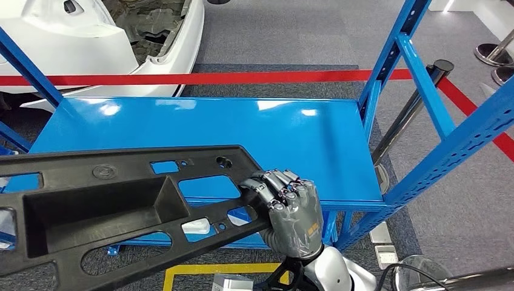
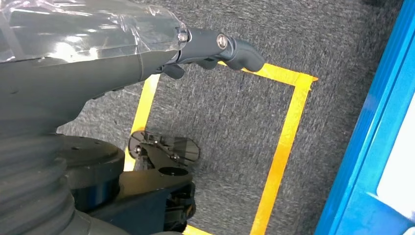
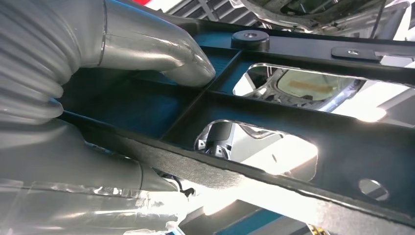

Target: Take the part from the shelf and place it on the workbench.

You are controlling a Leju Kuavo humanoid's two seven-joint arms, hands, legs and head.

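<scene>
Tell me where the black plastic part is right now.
In the head view the long black plastic part fills the lower left, in front of the glossy blue metal shelf, with the right hand gripping its right end.

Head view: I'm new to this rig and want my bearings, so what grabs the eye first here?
The big black plastic part, full of cut-outs, stretches across the lower left, with the right hand gripping its near end. Behind it lies the glossy blue shelf, bare where it shows, framed by blue uprights. A red strip crosses the grey floor beyond, beside a white car body at upper left.
</scene>
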